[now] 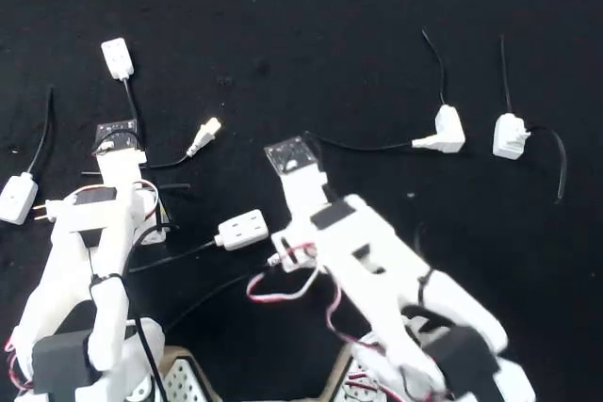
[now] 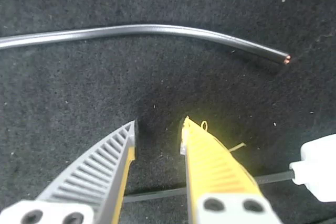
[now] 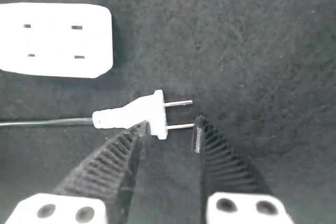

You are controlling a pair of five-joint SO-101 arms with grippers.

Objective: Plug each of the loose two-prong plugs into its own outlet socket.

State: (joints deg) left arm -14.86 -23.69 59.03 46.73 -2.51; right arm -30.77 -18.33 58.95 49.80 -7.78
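Two prongs stick out of a white plug (image 3: 134, 115) lying flat on the black table (image 3: 262, 35), near a white outlet block (image 3: 55, 38) with four slots. The right gripper (image 3: 169, 129) hangs low over it, fingers parted and holding nothing, with one prong lying between their tips. Farther left, the left gripper (image 2: 157, 127) is likewise spread and empty over the table, a black cable (image 2: 147, 29) with a cut tip just beyond it; a second plug (image 1: 443, 134) lies at the far right, a third plug (image 1: 17, 197) at the left edge, and a small socket (image 1: 118, 56) far left.
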